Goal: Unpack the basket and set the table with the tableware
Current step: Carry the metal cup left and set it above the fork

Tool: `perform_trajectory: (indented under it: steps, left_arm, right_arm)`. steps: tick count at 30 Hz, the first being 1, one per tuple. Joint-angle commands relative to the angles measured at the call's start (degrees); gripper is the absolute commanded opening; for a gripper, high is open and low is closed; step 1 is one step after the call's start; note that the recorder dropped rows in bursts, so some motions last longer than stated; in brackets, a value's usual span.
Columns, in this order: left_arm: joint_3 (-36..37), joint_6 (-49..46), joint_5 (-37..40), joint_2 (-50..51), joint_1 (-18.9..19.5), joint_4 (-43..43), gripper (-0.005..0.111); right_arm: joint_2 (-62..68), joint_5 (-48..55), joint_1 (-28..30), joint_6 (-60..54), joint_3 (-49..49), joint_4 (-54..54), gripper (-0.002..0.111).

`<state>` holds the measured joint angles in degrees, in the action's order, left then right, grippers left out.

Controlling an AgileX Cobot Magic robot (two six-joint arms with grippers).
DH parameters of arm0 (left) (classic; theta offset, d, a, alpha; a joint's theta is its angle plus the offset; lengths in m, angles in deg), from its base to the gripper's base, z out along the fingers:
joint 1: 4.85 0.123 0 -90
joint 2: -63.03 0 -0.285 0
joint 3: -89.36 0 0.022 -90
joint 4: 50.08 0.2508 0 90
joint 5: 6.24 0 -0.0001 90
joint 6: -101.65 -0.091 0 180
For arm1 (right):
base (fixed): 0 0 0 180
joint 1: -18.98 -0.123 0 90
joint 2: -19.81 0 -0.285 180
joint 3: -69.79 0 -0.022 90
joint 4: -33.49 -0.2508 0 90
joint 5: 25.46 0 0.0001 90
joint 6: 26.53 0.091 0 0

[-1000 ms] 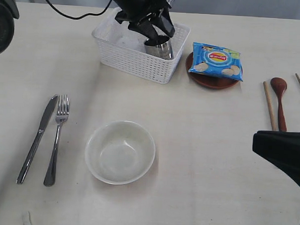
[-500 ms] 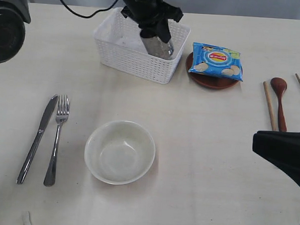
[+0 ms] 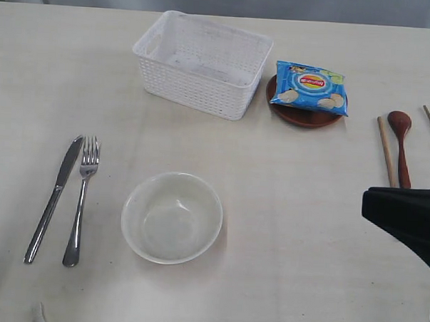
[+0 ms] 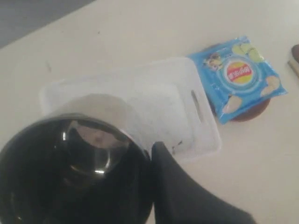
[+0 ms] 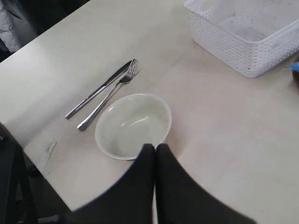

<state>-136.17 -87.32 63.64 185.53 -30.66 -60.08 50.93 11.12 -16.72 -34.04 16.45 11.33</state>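
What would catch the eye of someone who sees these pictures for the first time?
The bright blue chips bag stands out most, lying on a reddish-brown plate just right of the white basket, which looks empty. In the left wrist view a shiny steel cup fills the foreground, held in the air over that basket. A pale bowl sits alone near the middle of the exterior view.

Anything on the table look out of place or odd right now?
Yes. The chips bag lies on the plate, covering most of it, though it is no tableware. The chopsticks are split, one on each side of the spoon. Nothing looks spilled or damaged.
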Motion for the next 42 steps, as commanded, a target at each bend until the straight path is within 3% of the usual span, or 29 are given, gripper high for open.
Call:
perform_trajectory:
  steps: [1, 5, 12, 19, 24, 42]
  left_arm:
    - [13.0, 5.1, 0.1, -8.0, -0.1, 10.0, 0.0]
    - [21.4, 9.0, 0.1, -12.4, -0.1, 17.8, 0.0]
    - [29.8, 9.0, 0.1, -12.7, 0.1, 17.3, 0.0]
    - [36.5, 7.8, -1.2, -9.8, 4.1, 14.5, 0.0]
    - [37.9, 5.2, -4.8, -6.8, 6.8, 10.0, 0.0]
    - [37.6, 2.4, -13.3, -0.2, 6.8, 6.5, 0.0]
  right_arm:
    - [-0.4, -0.1, -0.1, -0.6, -0.1, 0.2, 0.0]
    - [-0.4, 0.0, -0.1, -0.6, -0.1, 0.2, 0.0]
    - [-0.4, 0.2, -0.1, -0.6, -0.1, 0.2, 0.0]
    - [-0.4, 0.3, -0.1, -0.6, -0.1, 0.2, 0.0]
    - [-0.4, 0.3, -0.1, -0.6, -0.1, 0.2, 0.0]
    - [-0.4, 0.1, -0.1, -0.9, -0.1, 0.7, 0.0]
